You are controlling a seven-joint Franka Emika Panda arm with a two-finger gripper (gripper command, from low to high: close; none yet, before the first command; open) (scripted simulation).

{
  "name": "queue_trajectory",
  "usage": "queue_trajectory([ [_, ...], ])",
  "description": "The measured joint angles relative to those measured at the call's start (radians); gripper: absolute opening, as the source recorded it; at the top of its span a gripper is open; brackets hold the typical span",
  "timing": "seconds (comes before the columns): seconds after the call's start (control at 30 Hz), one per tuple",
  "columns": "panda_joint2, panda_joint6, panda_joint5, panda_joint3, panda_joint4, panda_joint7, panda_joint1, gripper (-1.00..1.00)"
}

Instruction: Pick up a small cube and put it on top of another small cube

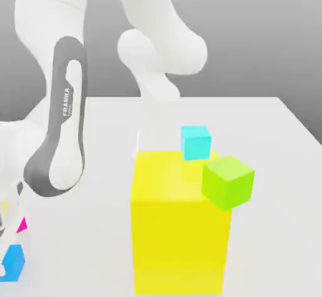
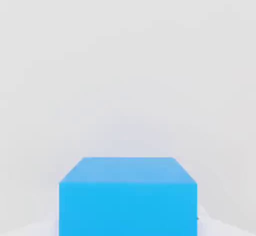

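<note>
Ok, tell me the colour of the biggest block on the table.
Yellow; the biggest block shows best in the exterior view.

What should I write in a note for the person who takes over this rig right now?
Gripper: its open or shut state cannot be told from these pictures.
Blue cube: in the hand view it sits close in front of the camera, on the white table. The exterior view shows a blue cube at its lower left corner, partly cut off.
Cyan cube and green cube: both appear by the big yellow block, toward the exterior view's right. Whether they touch it cannot be told.
Done: no small cube is stacked on another.
Left: grasp one small cube, lift it, place it on another.
</note>
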Motion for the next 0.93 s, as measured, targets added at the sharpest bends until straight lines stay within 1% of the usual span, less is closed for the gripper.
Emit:
queue_trajectory([
  [0.13, -0.135, -0.11, -0.042, -0.01, -0.023, 0.02, 0.025, -1.0],
  [0.33, -0.354, -0.352, -0.095, 0.124, 0.01, -0.076, 0.16, -1.0],
  [0.4, -0.426, -0.437, -0.099, 0.174, 0.023, -0.121, 0.245, -1.0],
  [0.5, -0.534, -0.565, -0.099, 0.22, 0.043, -0.193, 0.368, -1.0],
  [0.6, -0.638, -0.69, -0.098, 0.268, 0.063, -0.263, 0.444, -1.0],
  [0.63, -0.664, -0.717, -0.098, 0.285, 0.063, -0.282, 0.463, -1.0],
  [0.67, -0.669, -0.709, -0.099, 0.295, 0.05, -0.291, 0.472, -1.0],
  [0.73, -0.653, -0.649, -0.102, 0.305, 0.005, -0.295, 0.479, -1.0],
  [0.77, -0.641, -0.614, -0.104, 0.308, -0.019, -0.295, 0.48, 1.0],
  [0.93, -0.641, -0.614, -0.104, 0.308, -0.019, -0.295, 0.48, 1.0],
])
